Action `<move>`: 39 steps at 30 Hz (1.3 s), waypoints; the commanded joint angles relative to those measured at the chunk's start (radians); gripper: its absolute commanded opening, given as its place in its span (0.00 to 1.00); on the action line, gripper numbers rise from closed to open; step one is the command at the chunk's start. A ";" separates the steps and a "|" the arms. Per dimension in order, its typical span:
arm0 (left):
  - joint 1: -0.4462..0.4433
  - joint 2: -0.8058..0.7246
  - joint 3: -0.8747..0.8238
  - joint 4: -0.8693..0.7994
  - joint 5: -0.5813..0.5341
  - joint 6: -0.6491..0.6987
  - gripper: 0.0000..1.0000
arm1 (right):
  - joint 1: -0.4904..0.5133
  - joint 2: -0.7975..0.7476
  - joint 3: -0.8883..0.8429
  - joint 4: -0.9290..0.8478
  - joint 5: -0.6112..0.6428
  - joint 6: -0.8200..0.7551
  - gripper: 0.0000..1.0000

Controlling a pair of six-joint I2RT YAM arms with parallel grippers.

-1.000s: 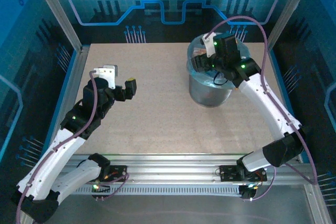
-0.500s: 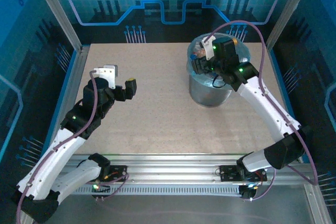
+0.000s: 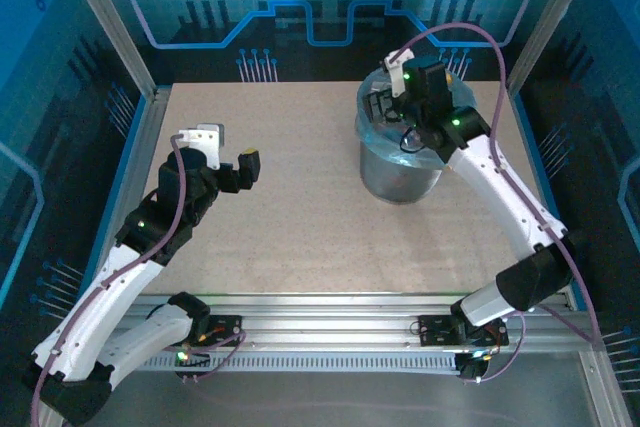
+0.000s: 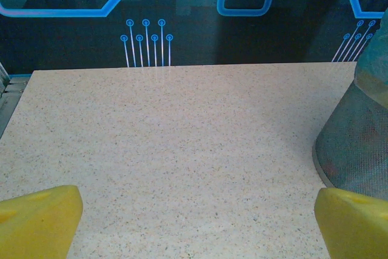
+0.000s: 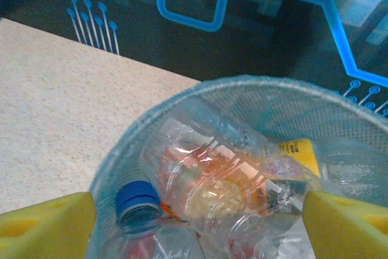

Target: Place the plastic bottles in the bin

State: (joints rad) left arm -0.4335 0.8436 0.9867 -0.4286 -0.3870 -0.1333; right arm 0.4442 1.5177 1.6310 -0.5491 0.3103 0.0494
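The right gripper [image 5: 195, 222] is held over the bin [image 5: 182, 97] with its jaws spread and nothing between them, seemingly so that a released bottle falls clear; directly beneath it the plastic bottles [image 5: 224, 174] are piled inside, a blue cap [image 5: 136, 201] lying towards its left finger; the left gripper [image 4: 197, 222] is kept wide open and empty over the table [image 4: 182, 137], the bin off to its right, apparently parked; against half a second earlier, the right gripper is raised slightly from the bin mouth, while the left arm is unmoved.
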 commanded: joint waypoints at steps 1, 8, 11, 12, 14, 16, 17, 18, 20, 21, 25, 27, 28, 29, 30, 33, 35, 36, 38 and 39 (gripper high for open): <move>0.007 -0.010 0.023 0.008 0.002 -0.014 0.99 | 0.002 0.025 -0.007 0.014 0.064 0.024 0.91; 0.007 -0.018 0.018 0.009 -0.003 -0.007 0.99 | 0.001 0.031 -0.080 0.016 0.069 0.028 0.91; 0.007 -0.016 0.017 0.012 -0.003 -0.008 0.99 | -0.004 0.026 -0.111 0.019 0.063 0.033 0.91; 0.008 -0.015 0.017 0.012 -0.001 -0.006 0.99 | -0.007 0.024 -0.120 0.015 0.060 0.039 0.91; 0.007 -0.015 0.018 0.012 -0.002 -0.008 0.99 | -0.010 0.017 -0.133 0.015 0.052 0.046 0.91; 0.008 -0.013 0.020 0.012 -0.001 -0.007 0.99 | -0.012 0.006 -0.142 0.021 0.041 0.046 0.91; 0.008 -0.012 0.022 0.012 -0.001 -0.006 0.99 | -0.012 0.003 -0.143 0.022 0.034 0.044 0.90; 0.008 -0.010 0.025 0.010 -0.001 -0.006 0.99 | -0.012 0.001 -0.136 0.019 0.029 0.044 0.90; 0.007 -0.008 0.031 0.011 0.001 -0.006 0.99 | -0.012 0.000 -0.115 0.009 0.022 0.043 0.90; 0.007 -0.008 0.033 0.012 0.002 -0.005 0.99 | -0.012 -0.002 -0.100 0.005 0.016 0.041 0.90; 0.008 -0.007 0.046 0.013 -0.004 0.003 0.99 | -0.012 -0.012 -0.024 -0.001 0.011 0.036 0.90; 0.008 -0.009 0.053 0.011 -0.007 0.007 0.99 | -0.012 -0.018 0.027 -0.013 0.016 0.030 0.91; 0.008 -0.008 0.056 0.011 -0.008 0.009 0.99 | -0.012 -0.025 0.046 -0.016 0.017 0.030 0.91; 0.008 -0.008 0.057 0.010 -0.010 0.009 0.99 | -0.012 -0.036 0.063 -0.014 0.016 0.032 0.91; 0.008 -0.010 0.058 0.010 -0.012 0.008 0.99 | -0.012 -0.050 0.070 -0.010 0.012 0.034 0.91; 0.008 -0.015 0.052 0.011 -0.018 0.012 0.99 | -0.012 -0.113 0.050 0.012 -0.003 0.041 0.92; 0.008 -0.020 0.041 0.016 -0.028 0.017 0.99 | -0.012 -0.167 0.006 0.034 0.006 0.048 0.92; 0.007 -0.024 0.029 0.028 -0.040 0.018 0.99 | -0.016 -0.202 -0.033 0.053 0.024 0.054 0.92; 0.008 -0.035 -0.003 0.058 -0.067 0.029 0.99 | -0.027 -0.280 -0.121 0.087 0.073 0.066 0.92; 0.008 -0.040 -0.027 0.082 -0.085 0.035 0.99 | -0.038 -0.323 -0.176 0.105 0.100 0.076 0.91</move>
State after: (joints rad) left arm -0.4339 0.8291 1.0004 -0.4099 -0.4126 -0.1253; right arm 0.4320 1.2922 1.5494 -0.4915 0.3412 0.0883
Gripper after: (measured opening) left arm 0.989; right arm 0.914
